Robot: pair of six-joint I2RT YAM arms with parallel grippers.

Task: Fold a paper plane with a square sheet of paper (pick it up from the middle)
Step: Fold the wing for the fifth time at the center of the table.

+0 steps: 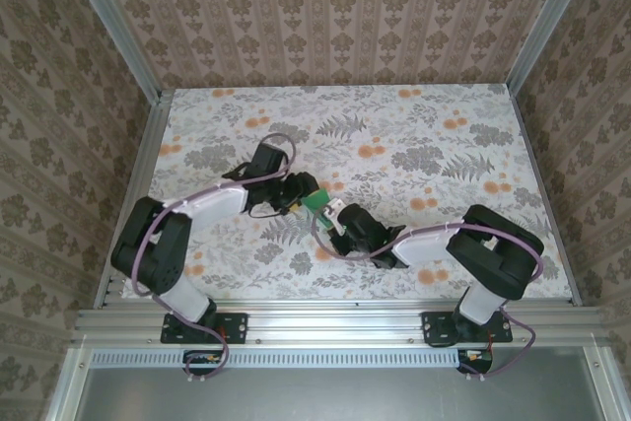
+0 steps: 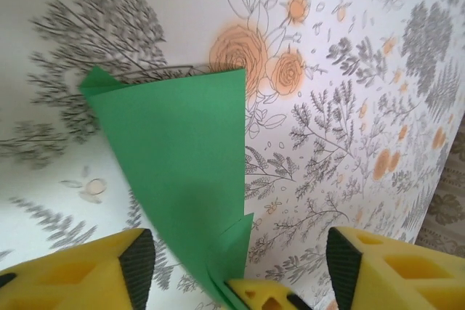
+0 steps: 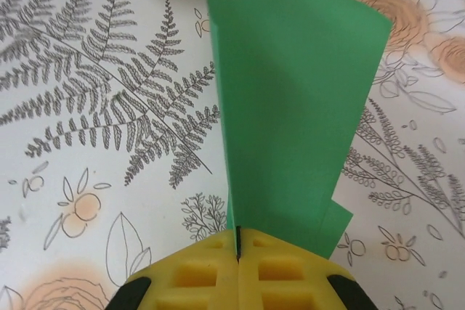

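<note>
Folded green paper (image 3: pixel 290 92) runs straight up-frame from the right hand (image 3: pixel 237 241) pinching it; left hand (image 2: pixel 240 255) straddles it, spread wide.

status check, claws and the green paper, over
Left claw open, straddling the green paper, no grip. Right claw shut on it, paper folded over, pinched at one end. Nothing seen in the way.
</note>
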